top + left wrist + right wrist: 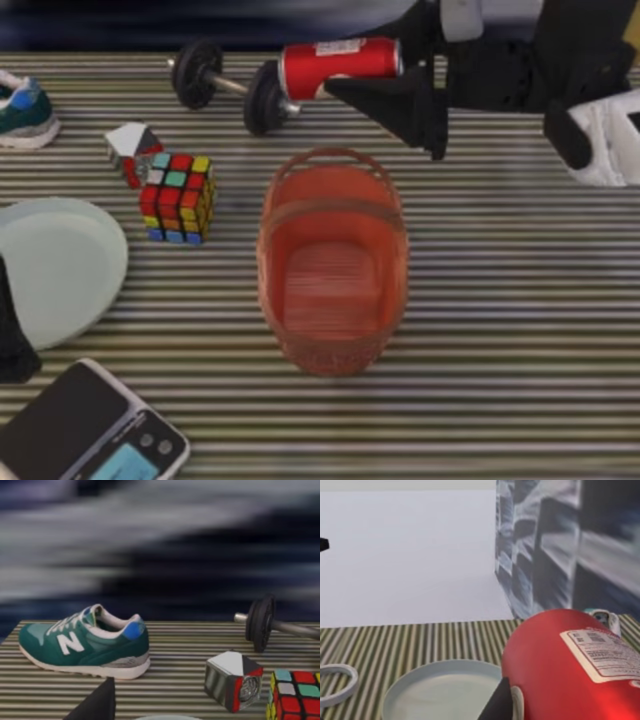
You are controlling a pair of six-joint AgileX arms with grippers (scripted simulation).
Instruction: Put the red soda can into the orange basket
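The red soda can lies on its side, lifted over the back of the table beside the dumbbell, with my right gripper shut on its right end. In the right wrist view the red soda can fills the lower right, with one dark fingertip against it. The orange basket stands upright in the middle of the table, in front of the can and apart from it, with nothing inside. My left gripper is parked at the left edge, open; one of its fingertips shows in the left wrist view.
A dumbbell lies at the back, just left of the can. A puzzle cube and a small red, white and grey block sit left of the basket. A green shoe, pale plate and scale line the left side.
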